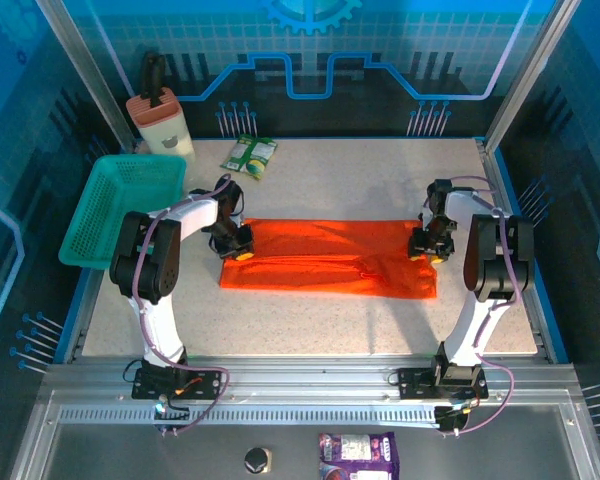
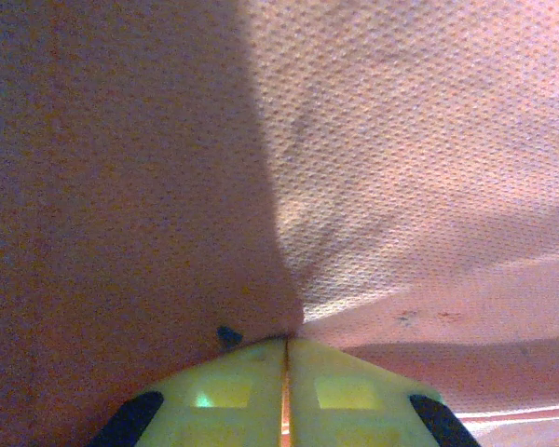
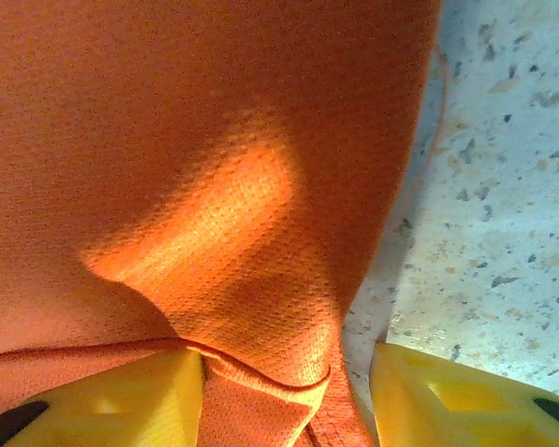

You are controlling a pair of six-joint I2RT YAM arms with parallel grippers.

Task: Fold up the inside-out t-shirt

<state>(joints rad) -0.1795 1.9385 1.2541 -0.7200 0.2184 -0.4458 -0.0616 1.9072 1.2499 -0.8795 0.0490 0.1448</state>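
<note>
The inside-out t-shirt [image 1: 330,255], bright orange-red, lies folded into a long flat band across the middle of the table [image 1: 310,320]. My left gripper [image 1: 238,250] sits at the band's left end. In the left wrist view its yellow fingers [image 2: 233,391] are pressed together, pinching the cloth [image 2: 401,140], so the left gripper [image 2: 286,349] is shut on it. My right gripper [image 1: 425,248] is at the band's right end. There the right gripper [image 3: 289,358] stands open around a bunched hem of the shirt [image 3: 214,140]; the cloth touches the left finger and bare table shows beside the right finger [image 3: 447,391].
A teal mesh basket [image 1: 120,205] hangs over the table's left edge. A pink-and-white bottle [image 1: 160,125] stands at the back left, with a green packet [image 1: 250,155] beside it. A purple packet [image 1: 358,455] lies below the front rail. Glass walls enclose the table.
</note>
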